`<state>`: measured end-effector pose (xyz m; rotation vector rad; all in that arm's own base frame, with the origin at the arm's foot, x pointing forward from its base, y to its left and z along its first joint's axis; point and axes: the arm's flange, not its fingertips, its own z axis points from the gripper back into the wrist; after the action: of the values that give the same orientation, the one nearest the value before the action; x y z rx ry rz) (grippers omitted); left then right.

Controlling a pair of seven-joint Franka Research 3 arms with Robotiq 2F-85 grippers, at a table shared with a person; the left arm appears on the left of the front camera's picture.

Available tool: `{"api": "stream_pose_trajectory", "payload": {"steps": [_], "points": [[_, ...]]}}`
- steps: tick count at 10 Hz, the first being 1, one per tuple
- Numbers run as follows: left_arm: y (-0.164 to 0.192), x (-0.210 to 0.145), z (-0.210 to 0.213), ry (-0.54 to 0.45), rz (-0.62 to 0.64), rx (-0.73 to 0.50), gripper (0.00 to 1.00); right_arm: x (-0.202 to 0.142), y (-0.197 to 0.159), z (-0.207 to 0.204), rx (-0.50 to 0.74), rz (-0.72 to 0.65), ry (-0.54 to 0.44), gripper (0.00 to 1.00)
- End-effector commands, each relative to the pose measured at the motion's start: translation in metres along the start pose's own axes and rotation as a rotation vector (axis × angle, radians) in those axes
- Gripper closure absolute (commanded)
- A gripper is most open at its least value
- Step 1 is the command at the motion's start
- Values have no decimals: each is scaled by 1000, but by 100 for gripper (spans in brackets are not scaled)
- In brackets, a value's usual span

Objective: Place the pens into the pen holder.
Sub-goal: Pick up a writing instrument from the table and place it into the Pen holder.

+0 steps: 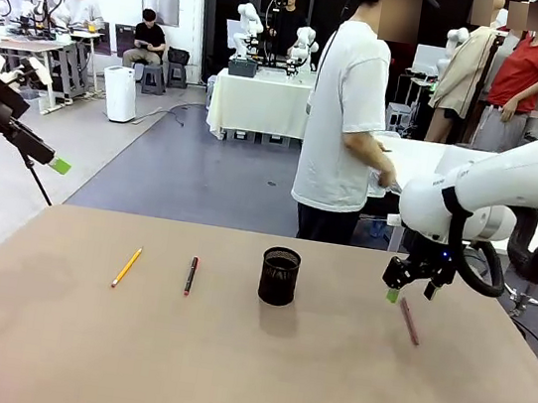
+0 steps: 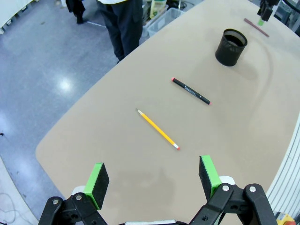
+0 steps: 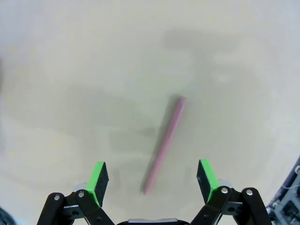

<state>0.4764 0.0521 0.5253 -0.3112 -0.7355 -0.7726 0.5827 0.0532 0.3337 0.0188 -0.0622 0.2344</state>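
- Tan tabletop (image 1: 224, 376) lies bare across the near part of the front view. All three pens and the pen holder sit in a loose row farther back.
- High above the table's left end hangs the left gripper (image 2: 152, 177). Its green-padded fingers (image 2: 98, 180) are spread wide with nothing between them. In the front view it is up at the left edge, well apart from every pen.
- At the left of the row the orange-yellow pencil (image 1: 126, 267) lies flat and slanted, the nearest of the three to that gripper.
- Just right of it lies the dark pen (image 1: 190, 276) with red parts, flat and roughly parallel to the pencil, the two not touching.
- Near the table's middle the pen holder (image 1: 279, 275), a black mesh cup, stands upright between the dark pen and the third pen. All three pens lie on the table outside it.
- Right of the holder and well apart from it, the reddish-brown pen (image 1: 410, 321) lies flat.
- Low over that pen's far end hangs the right gripper (image 1: 409, 291). In its wrist view the fingers (image 3: 98, 178) are spread, with the pen lying on the table below the gap between them, gripped by neither pad.
- Beyond the far edge a person (image 1: 347, 112) in a white T-shirt stands sideways, hands (image 1: 385, 175) at another table to the right.
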Motion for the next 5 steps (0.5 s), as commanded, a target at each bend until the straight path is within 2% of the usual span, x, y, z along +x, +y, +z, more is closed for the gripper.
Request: {"api": "stream_pose_trajectory", "payload": {"steps": [1, 5], "points": [[1, -1, 1, 0, -7, 1, 0, -5, 1, -25, -77, -95, -18, 0], [1, -1, 1, 0, -7, 1, 0, 6, -1, -41, -74, -186, -24, 0]]}}
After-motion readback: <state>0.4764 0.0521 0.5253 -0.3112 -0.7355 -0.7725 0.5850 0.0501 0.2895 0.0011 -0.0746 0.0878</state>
